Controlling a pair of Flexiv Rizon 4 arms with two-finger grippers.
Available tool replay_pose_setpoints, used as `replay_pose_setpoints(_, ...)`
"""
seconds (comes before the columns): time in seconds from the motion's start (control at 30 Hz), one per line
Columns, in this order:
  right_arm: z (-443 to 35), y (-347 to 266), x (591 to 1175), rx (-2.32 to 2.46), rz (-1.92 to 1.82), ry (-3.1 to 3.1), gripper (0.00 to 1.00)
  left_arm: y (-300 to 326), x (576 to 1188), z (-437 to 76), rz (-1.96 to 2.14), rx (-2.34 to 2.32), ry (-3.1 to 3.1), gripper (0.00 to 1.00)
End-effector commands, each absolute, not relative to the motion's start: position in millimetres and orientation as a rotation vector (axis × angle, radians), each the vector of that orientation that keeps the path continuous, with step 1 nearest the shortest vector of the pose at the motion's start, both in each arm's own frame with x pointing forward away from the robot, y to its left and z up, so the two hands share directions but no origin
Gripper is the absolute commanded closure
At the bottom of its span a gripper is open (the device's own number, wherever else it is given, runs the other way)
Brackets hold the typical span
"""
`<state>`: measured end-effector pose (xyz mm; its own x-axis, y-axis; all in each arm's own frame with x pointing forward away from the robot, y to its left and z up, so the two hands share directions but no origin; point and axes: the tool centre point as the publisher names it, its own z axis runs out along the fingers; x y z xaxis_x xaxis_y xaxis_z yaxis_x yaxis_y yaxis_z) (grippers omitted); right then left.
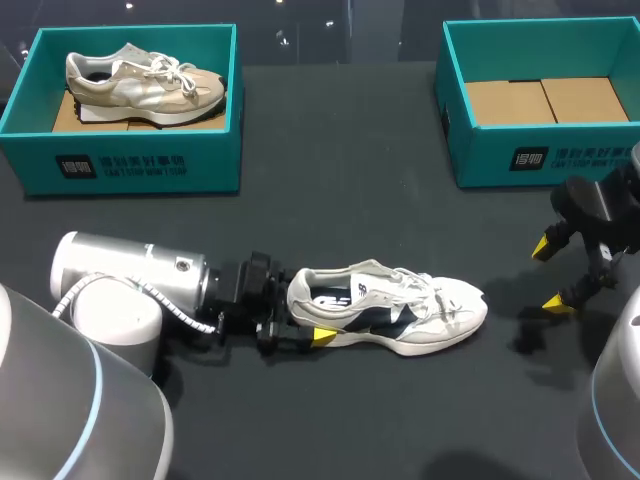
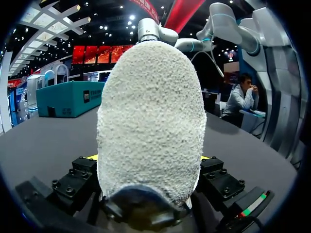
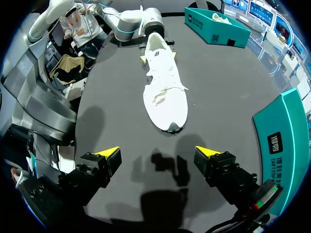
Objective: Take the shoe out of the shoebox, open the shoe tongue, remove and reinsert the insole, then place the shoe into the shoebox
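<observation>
Left fingers (image 1: 322,337) clamped on white shoe (image 1: 420,310) heel | right fingers (image 3: 109,154) spread — shoe ahead

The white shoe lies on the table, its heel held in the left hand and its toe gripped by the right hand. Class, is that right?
No. The right hand is open and clear of the white shoe, short of its toe, as the right wrist view shows. The rest stands: it lies on the table, heel held in the left hand.
</observation>
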<state>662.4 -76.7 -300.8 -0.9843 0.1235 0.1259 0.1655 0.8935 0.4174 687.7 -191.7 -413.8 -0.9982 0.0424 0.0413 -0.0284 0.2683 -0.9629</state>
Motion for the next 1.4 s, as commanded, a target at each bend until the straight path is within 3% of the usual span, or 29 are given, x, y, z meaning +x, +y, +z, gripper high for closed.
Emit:
replay_pose_setpoints(0.03, -301, -76, 661, -0.229, -0.662, -2.966, 0.0, -191, 686, -415, 1.864, -0.013, -2.457, 1.0)
replay_pose_setpoints(0.57, -292, -57, 662, -0.23, -0.661, -2.997, 0.0, -191, 686, -415, 1.864, -0.013, -2.457, 1.0)
replay_pose_setpoints(0.87, -272, 4, 660, -0.857, -0.339, -2.902, 0.0, -191, 686, -415, 1.864, -0.013, -2.457, 1.0)
replay_pose_setpoints(1.13, -268, 45, 651, -1.376, -0.265, -2.743, 0.0, -191, 686, -415, 1.864, -0.013, -2.457, 1.0)
replay_pose_setpoints(1.4, -267, 49, 651, -1.419, -0.214, -2.75, 0.0, -191, 686, -415, 1.864, -0.013, -2.457, 1.0)
